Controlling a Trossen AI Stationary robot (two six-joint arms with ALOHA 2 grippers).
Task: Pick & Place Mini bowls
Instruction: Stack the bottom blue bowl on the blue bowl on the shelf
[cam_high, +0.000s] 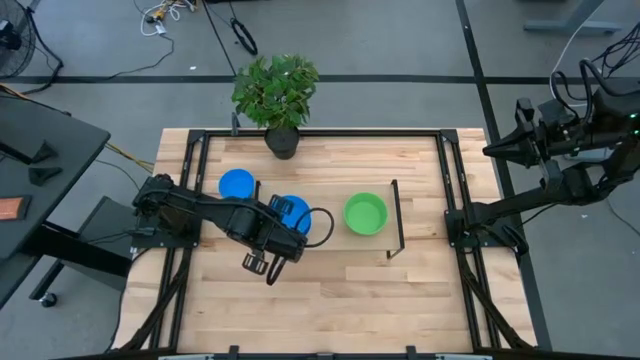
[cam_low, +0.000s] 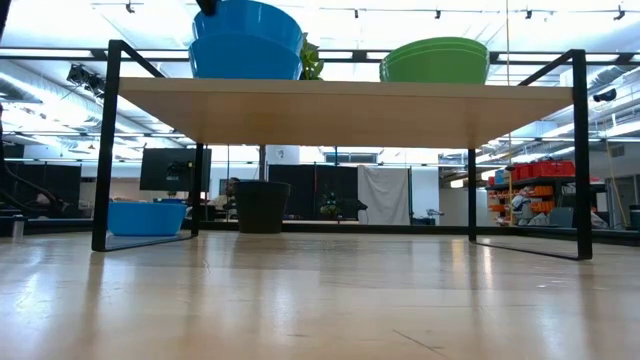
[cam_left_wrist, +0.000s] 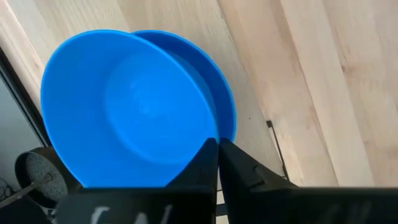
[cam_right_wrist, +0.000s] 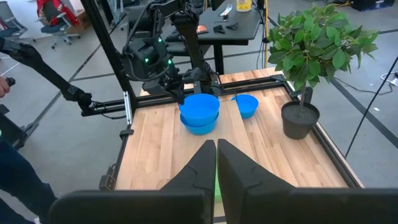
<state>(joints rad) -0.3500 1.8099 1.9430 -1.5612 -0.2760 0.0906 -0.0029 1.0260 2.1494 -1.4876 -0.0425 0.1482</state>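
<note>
- The table (cam_high: 330, 290) is pale wooden planking with visible grain, framed by black metal bars.
- A low shelf (cam_low: 345, 108), a flat wooden board on thin black metal legs, stands on the table; from table height it carries bowls on its top.
- The mini bowls are smooth, glossy, round and shallow, all alike in size. How many sit nested in each stack cannot be told.
- On the shelf's left part a blue stack (cam_high: 292, 214) shows at least two bowls: the upper blue bowl (cam_left_wrist: 124, 109) sits tilted and shifted over the lower blue bowl (cam_left_wrist: 214, 81).
- A single blue bowl (cam_high: 237, 184) lies on the table to the left of the shelf, a little farther back, well apart from the stack.
- The green bowls (cam_high: 365, 214) sit on the shelf's right part as a nested stack; from above the inside holds nothing else.
- The left gripper (cam_left_wrist: 217, 146) is at the rim of the upper blue bowl, its two dark fingers pressed together with the rim's edge between them.
- The right gripper (cam_right_wrist: 216, 149) hangs off the table's right side, fingers pinched together on nothing.
- A leafy green plant (cam_high: 277, 88) in a dark round pot (cam_high: 282, 141) stands at the table's far edge.
</note>
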